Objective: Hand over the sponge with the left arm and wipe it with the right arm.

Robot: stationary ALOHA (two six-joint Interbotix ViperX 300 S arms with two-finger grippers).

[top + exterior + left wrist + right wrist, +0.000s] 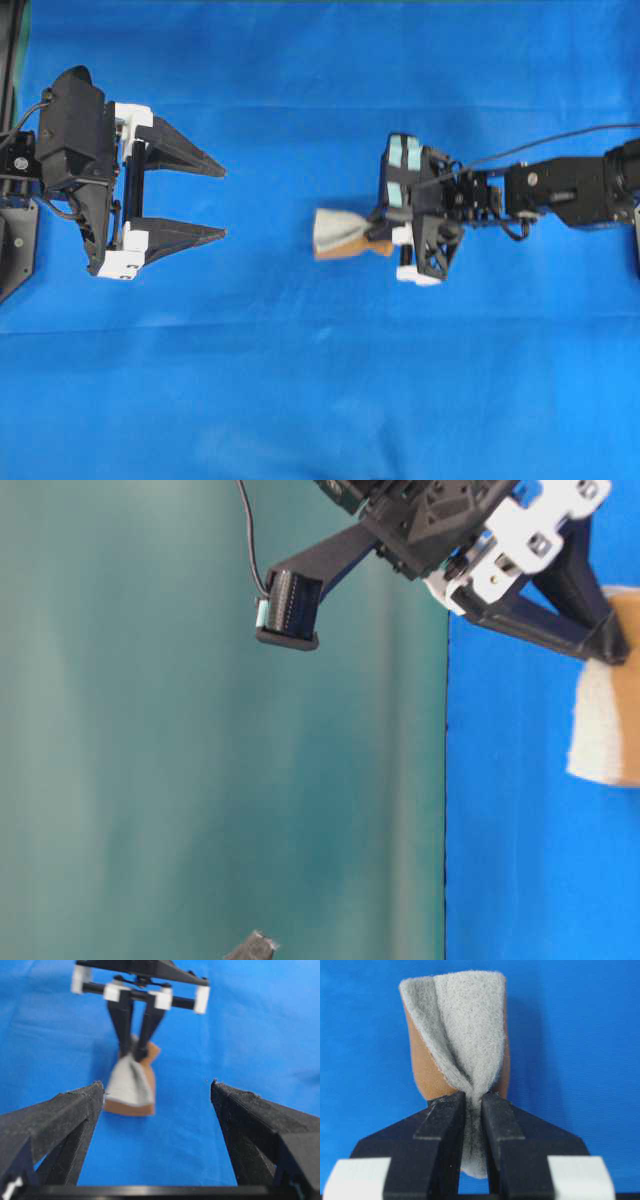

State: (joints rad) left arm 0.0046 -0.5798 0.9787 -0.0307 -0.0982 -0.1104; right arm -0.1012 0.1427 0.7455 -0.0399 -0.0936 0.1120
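The sponge (340, 233) has a grey fuzzy top over an orange-brown layer, and it is pinched and creased at one end. My right gripper (377, 236), with teal patches on its body, is shut on that end and holds the sponge pointing left. In the right wrist view its jaws (473, 1097) squeeze the sponge (465, 1030) tight. My left gripper (222, 203) stands open at the left, well apart from the sponge. In the left wrist view the sponge (131, 1085) lies ahead of the open left gripper (157, 1084), nearer its left fingertip, with nothing between the fingers.
A blue cloth (320, 400) covers the whole table. In the table-level view a teal backdrop (200, 740) stands beyond the cloth's edge. A black cable (560, 140) runs along the right arm.
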